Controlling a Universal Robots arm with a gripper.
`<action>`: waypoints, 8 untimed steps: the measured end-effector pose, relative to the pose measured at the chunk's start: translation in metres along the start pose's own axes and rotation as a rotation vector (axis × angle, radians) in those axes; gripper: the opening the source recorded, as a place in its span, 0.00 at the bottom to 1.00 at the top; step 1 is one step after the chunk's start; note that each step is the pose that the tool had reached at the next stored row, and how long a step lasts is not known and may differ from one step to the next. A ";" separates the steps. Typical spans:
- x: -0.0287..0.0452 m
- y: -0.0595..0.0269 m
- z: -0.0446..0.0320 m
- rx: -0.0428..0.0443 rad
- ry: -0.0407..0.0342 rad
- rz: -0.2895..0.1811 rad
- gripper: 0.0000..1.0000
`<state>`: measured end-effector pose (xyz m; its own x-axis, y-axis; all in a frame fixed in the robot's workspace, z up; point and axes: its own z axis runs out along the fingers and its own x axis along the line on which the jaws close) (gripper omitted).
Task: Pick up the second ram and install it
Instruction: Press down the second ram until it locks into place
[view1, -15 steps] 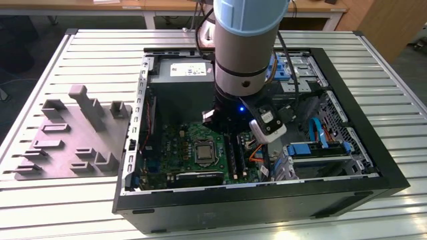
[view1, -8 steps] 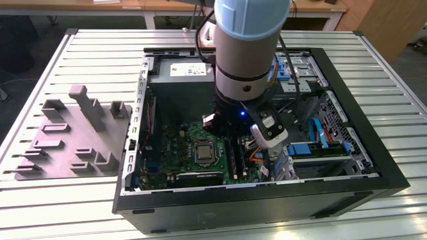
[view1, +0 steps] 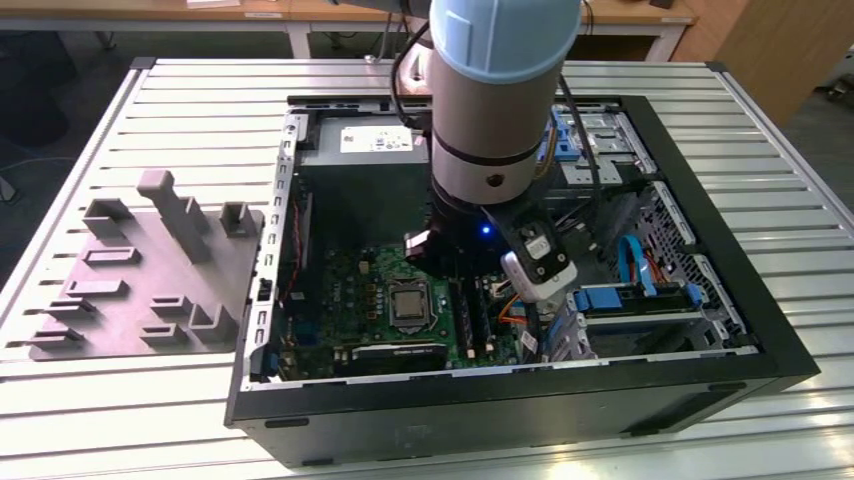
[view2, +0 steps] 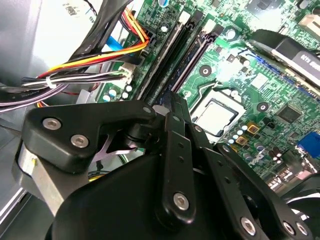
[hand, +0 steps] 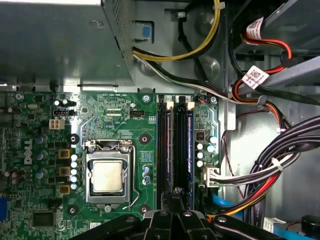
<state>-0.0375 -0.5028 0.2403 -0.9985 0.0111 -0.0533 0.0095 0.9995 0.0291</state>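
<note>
I see a white printed label (view1: 378, 138) on the grey power supply box (view1: 350, 165) in the exterior view, but its lines are too small for me to read. In the first wrist view a white tag (hand: 255, 76) with a code pattern hangs on a cable bundle (hand: 270, 107). White lettering (hand: 27, 150) stands at the edge of the green motherboard (hand: 145, 135), with tiny white markings (hand: 117, 95) by its connectors. In the second wrist view a white sticker (view2: 75, 7) carries fine print that I cannot make out.
</note>
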 end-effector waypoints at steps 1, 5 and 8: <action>-0.0001 -0.0012 0.0000 -0.0001 0.0000 0.000 0.10; -0.0001 -0.0099 0.0000 -0.0001 0.0017 0.000 0.10; -0.0006 -0.0167 0.0005 -0.0002 0.0060 0.000 0.10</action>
<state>-0.0370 -0.5195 0.2394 -0.9988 0.0113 -0.0473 0.0099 0.9995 0.0294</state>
